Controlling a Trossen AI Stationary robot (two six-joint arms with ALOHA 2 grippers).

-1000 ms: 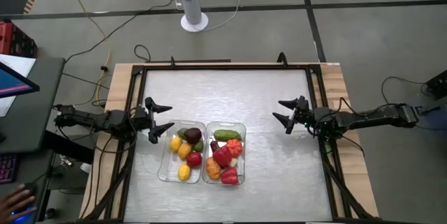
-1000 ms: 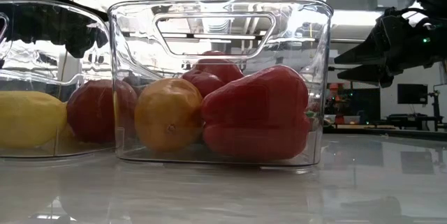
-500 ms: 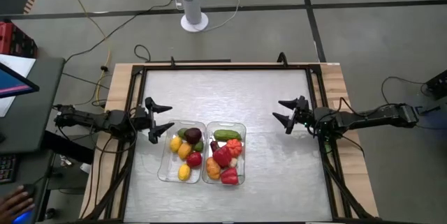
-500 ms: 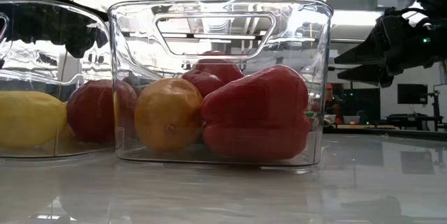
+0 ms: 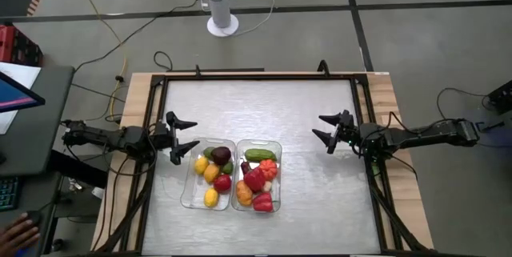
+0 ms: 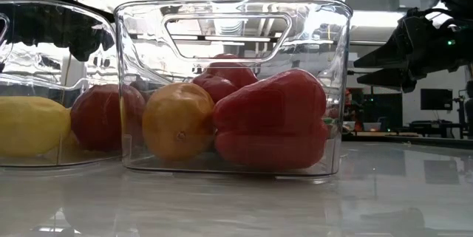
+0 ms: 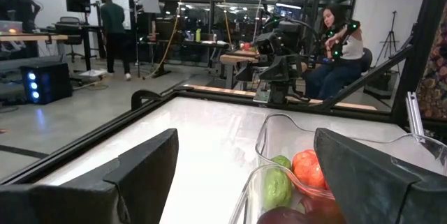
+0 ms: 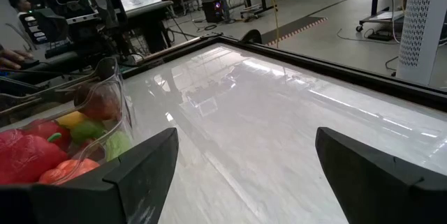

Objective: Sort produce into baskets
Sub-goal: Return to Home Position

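Two clear plastic baskets stand side by side on the table. The left basket (image 5: 208,175) holds yellow, red, green and dark maroon produce. The right basket (image 5: 258,176) holds a green piece, red peppers and orange pieces. In the low view a red pepper (image 6: 270,119) and an orange (image 6: 177,120) rest on the right basket's floor. My left gripper (image 5: 178,138) is open and empty by the left basket's far left corner. My right gripper (image 5: 326,131) is open and empty near the table's right edge, apart from the baskets.
A bare stretch of table (image 5: 256,105) lies beyond the baskets and between the arms. A white fan stand (image 5: 222,23) is on the floor past the far edge. People show in the room in the left wrist view (image 7: 339,39). A hand (image 5: 16,231) is at the desk on the left.
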